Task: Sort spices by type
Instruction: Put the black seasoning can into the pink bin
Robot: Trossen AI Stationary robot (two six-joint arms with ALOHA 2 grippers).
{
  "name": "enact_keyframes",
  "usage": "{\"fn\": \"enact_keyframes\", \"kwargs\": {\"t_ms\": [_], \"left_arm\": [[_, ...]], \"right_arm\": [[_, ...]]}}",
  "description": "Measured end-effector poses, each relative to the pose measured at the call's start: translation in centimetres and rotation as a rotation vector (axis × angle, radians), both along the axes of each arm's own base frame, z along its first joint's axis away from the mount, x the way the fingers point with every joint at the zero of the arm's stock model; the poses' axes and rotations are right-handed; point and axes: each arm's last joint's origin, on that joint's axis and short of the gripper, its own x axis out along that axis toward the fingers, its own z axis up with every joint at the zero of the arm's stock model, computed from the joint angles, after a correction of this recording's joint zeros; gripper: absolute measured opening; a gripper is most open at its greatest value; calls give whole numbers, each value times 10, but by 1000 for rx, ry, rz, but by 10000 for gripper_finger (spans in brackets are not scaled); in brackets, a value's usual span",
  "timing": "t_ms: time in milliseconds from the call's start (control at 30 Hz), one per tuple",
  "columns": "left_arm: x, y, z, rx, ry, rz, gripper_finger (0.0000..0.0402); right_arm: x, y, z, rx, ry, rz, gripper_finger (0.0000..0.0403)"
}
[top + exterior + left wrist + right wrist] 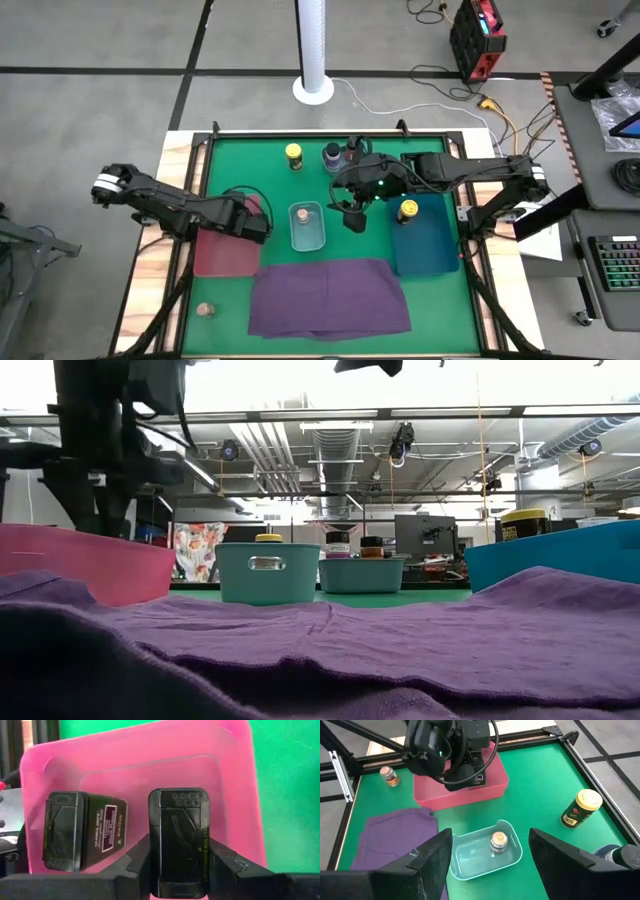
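While the left gripper (177, 870) hangs over the pink bin (225, 252) at nine o'clock on the table, its fingers pinch a dark flat tin (178, 840) by the two narrow edges; a second tin (82, 831) already lies inside. Such a tin looks light, rigid and smooth-sided, so gripping across the narrow width seems the safest hold. The right gripper (355, 215) waits near the centre, fingers spread and empty, to the right of the clear bin (307, 232) holding a brown-topped jar (498, 840). One yellow-lidded jar (293, 154) stands toward twelve o'clock.
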Motion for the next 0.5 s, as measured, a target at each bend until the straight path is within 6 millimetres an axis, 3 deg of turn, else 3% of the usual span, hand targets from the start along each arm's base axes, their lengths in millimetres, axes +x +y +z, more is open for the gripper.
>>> {"fn": "enact_keyframes", "kwargs": {"t_ms": [233, 500], "left_arm": [[8, 3, -12, 2, 3, 19, 110], [14, 4, -19, 1, 10, 13, 138]], "right_arm": [[0, -2, 0, -9, 1, -1, 263], [0, -5, 0, -11, 2, -6, 254]]}}
